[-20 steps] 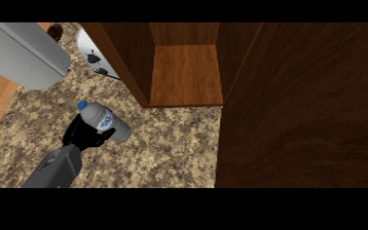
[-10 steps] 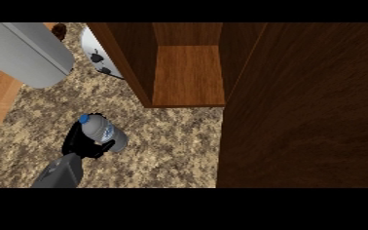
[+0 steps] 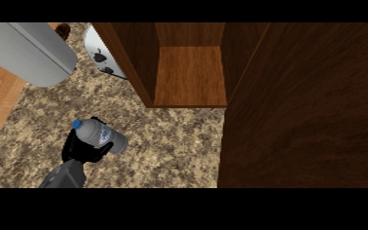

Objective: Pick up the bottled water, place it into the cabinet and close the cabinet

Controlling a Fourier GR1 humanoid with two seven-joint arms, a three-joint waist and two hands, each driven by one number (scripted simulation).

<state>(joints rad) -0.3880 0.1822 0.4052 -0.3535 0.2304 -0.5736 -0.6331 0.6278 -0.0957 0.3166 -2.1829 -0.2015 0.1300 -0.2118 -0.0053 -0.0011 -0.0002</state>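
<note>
Left robot hand (image 3: 81, 148) is wrapped around the bottled water (image 3: 101, 135), fingers curled round its lower body; bottle is tipped, blue cap toward the upper left, base toward the lower right, and looks lifted off the speckled worktop (image 3: 165, 141), though from this steep angle I can't confirm clearance. Right robot hand isn't visible. Bottle sits at lower left, well apart from the cabinet (image 3: 188, 73), whose open compartment shows a bare wooden shelf floor up and to the right. The cabinet door (image 3: 295, 107) stands open and fills the right side as a dark panel. Step in hand: carry to the cabinet. To do it well I'd level the bottle upright before going in, approach square to the opening and keep between the left side wall and the door edge, since the opening is narrow. Set the base flat on the shelf, well back from the front lip, so the door can swing shut without hitting it. Grey appliance (image 3: 36, 53) at upper left is outside the direct path.
</note>
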